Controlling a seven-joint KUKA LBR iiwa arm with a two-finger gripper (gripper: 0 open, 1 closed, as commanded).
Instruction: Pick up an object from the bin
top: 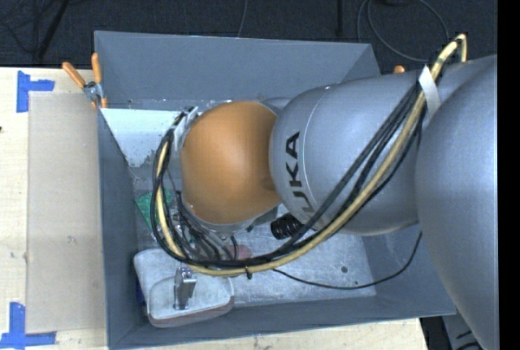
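Gripper (pixel 185 290) hangs just below the orange wrist cover (pixel 227 170), directly over a whitish, shallow flat case (pixel 154 282). Case's long axis runs left-right beneath the cover. Grip state: cannot tell.

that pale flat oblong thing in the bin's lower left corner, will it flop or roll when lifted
The pale oblong thing lies flat and broad, so it probably won't roll. It looks like a stiff, shallow case with a rounded edge, so it should keep its shape if gripped at one end. Tucked against the bin wall, a push would likely jam it.
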